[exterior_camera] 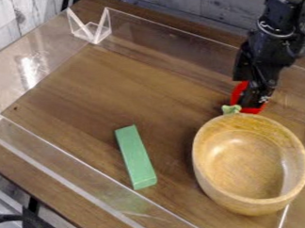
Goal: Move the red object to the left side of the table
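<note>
The red object (248, 101) is a small bright-red toy fruit with a light-green stem end (231, 109). It lies on the dark wood table (141, 88) at the right, just behind the wooden bowl's rim. My black gripper (253, 92) points straight down right over it. The gripper is open, with a finger on either side of the fruit's top. Whether the fingers touch the fruit I cannot tell. The gripper hides part of the fruit.
A large wooden bowl (252, 161) sits at the front right, close to the red object. A green rectangular block (135, 156) lies near the front middle. Low clear acrylic walls (69, 175) ring the table, and a clear acrylic stand (89, 26) is at the back left.
</note>
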Controlling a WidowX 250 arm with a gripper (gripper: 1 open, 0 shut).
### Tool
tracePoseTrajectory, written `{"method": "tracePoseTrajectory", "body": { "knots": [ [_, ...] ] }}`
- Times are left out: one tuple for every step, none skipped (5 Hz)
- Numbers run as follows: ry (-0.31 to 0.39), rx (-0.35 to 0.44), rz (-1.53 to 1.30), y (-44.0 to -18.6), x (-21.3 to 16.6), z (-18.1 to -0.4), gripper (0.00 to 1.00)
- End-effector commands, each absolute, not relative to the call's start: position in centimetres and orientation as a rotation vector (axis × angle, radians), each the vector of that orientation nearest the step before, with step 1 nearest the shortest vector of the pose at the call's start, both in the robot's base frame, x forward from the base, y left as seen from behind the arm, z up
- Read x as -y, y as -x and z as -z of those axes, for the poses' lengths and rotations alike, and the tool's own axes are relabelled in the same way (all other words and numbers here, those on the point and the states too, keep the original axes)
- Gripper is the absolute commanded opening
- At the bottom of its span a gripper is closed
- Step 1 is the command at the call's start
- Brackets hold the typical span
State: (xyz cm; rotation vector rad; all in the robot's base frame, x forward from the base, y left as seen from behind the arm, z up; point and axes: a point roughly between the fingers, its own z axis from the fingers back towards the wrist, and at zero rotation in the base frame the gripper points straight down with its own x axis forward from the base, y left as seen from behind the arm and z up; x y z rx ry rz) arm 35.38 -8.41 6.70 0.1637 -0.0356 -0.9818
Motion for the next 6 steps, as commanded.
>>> {"method": "tracePoseTrajectory", "body": {
  "knots": [
    [-0.21, 0.148, 0.998, -36.3, 9.6, -10.3, 0.0],
    [-0.22, 0.164, 1.028, -36.3, 10.3, -10.6, 1.0],
    [-0.221, 0.186, 1.114, -36.2, 11.1, -8.7, 1.0],
    [-0.239, 0.231, 1.17, -35.9, 11.9, -7.3, 1.0],
    [-0.251, 0.261, 1.215, -35.9, 12.0, -6.4, 1.0],
    [-0.262, 0.262, 1.196, -35.9, 11.8, -8.3, 1.0]
  ]
}}
